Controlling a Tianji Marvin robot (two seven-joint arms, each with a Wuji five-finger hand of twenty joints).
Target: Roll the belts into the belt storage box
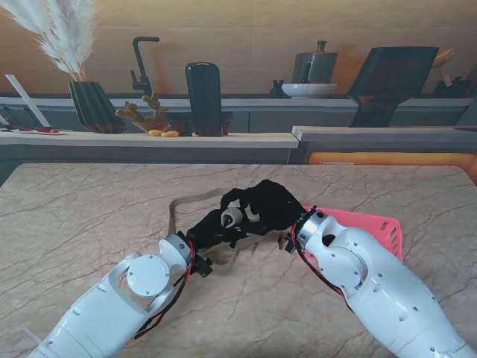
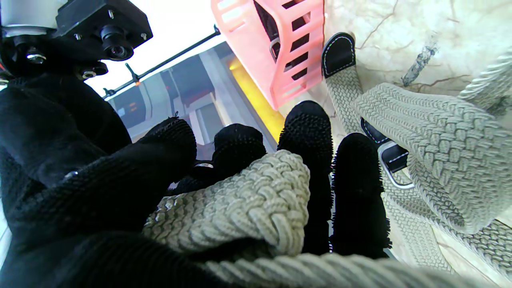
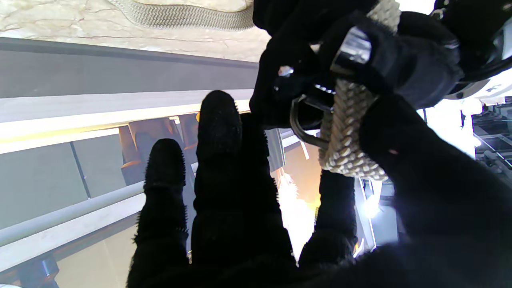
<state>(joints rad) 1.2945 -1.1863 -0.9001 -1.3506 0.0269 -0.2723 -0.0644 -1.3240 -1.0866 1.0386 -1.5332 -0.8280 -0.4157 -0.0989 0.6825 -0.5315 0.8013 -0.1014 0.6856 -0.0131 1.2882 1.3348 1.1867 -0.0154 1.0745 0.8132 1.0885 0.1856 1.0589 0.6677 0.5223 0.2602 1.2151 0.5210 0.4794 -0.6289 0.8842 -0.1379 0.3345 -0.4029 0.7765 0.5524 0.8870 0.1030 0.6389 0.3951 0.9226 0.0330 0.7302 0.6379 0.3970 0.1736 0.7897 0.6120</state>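
While both hands [image 1: 250, 212] grip belt [image 2: 248, 204], no legible writing

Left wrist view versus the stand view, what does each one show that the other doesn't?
Only the left wrist view shows the belt's black leather tip, its braided weave, and the slots in the pink box. Only the stand view shows both arms, the whole marble table, the belt's loose tail curving to the left, and the counter behind. Both show the left hand and right hand on the rolled belt, with the box beside them.
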